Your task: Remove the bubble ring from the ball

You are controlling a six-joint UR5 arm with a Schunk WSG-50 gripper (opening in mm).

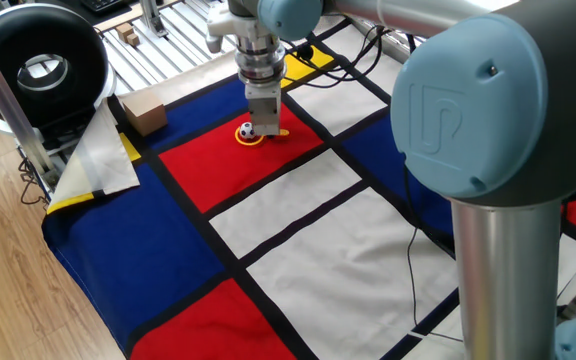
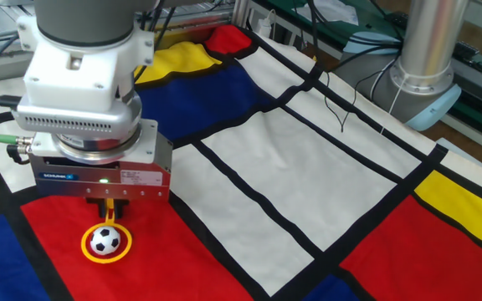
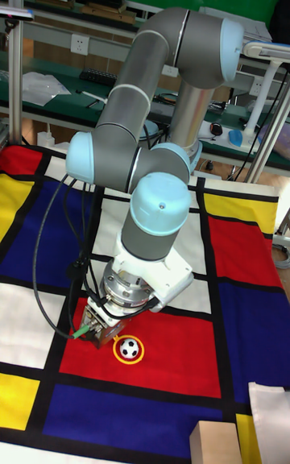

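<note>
Item 1, gripper (image 2: 107, 208): I see it pointing straight down over a red square (image 2: 182, 259) of the patchwork cloth. In the other fixed view its two dark fingers (image 2: 100, 206) stand close together, with the orange handle of the ring showing between them; I read this as a narrow grip on that handle. Whether the tips touch the cloth I cannot tell.

Item 2, bubble ring (image 2: 85, 249): a thin yellow-orange loop, held just above the red square and encircling the ball. Its handle runs up to the gripper's tips.

Item 3, ball (image 2: 105, 241): white with black patches, sitting inside the loop, just on the near side of the gripper in the other fixed view.

Item 4, differences between views. In one fixed view the gripper (image 1: 263, 126) body covers part of the ball (image 1: 247, 130), and only an arc of the ring (image 1: 244, 140) plus a stub of handle show beside it; the fingers are hidden. The tall fixed view shows the ball (image 3: 129, 346) and the full ring (image 3: 118, 355) unobstructed, right of the gripper (image 3: 109, 339), but not the finger gap. That fixed view and the tall one show a cardboard box (image 1: 141, 112) at the cloth's edge.
</note>
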